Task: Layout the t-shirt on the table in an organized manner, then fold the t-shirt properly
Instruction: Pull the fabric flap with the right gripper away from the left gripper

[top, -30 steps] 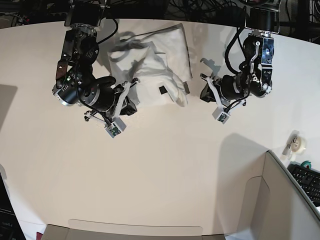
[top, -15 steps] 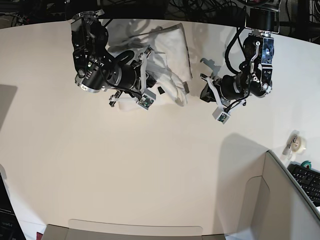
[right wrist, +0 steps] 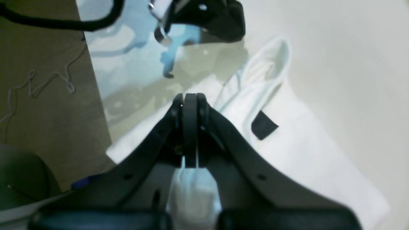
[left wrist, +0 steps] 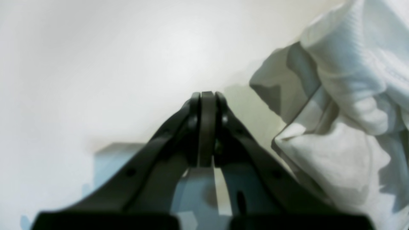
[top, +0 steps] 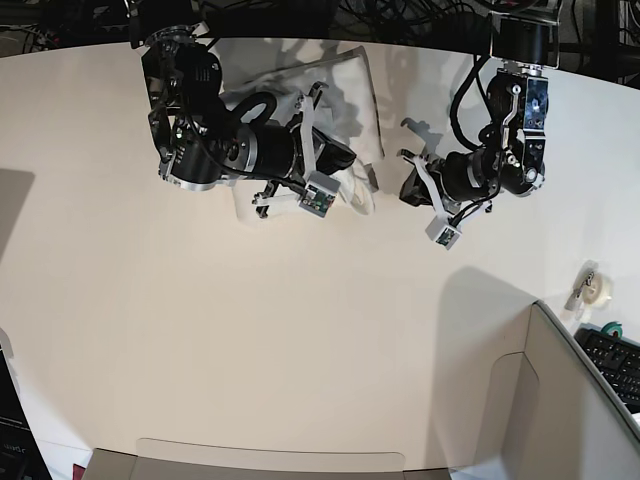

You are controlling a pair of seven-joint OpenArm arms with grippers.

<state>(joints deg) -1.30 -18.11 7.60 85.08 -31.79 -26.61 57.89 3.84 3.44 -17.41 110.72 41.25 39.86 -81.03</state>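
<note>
From the left wrist camera, the left gripper (left wrist: 207,95) has its jaws pressed together with nothing between them, low over bare worktop (left wrist: 96,64). A bunched, shadowed fold of the white t-shirt (left wrist: 345,105) lies just to the right of the tips and does not touch them.

From the right wrist camera, the right gripper (right wrist: 190,97) is likewise clenched. White cloth shows directly beneath its jaws, but whether any is pinched between them cannot be told. The t-shirt (right wrist: 287,150) spreads out to the right, with its collar opening and a small dark neck label (right wrist: 264,126) facing up, so the print is out of sight.

In the base view, the t-shirt (top: 350,90) sits crumpled at the far edge of the worktop (top: 300,350), still a loose heap. The right gripper (top: 340,160) is over its near part, at the left of the picture; the left gripper (top: 410,185) rests just off the heap's right side. A roll of tape (top: 592,287) and a grey box (top: 560,400) stand close together at the near right.

This looks like the opening lay-out step, with folding not begun. The next move probably calls for each gripper to open, take a separate edge or shoulder, and draw the cloth apart and flat toward the open middle of the worktop.
</note>
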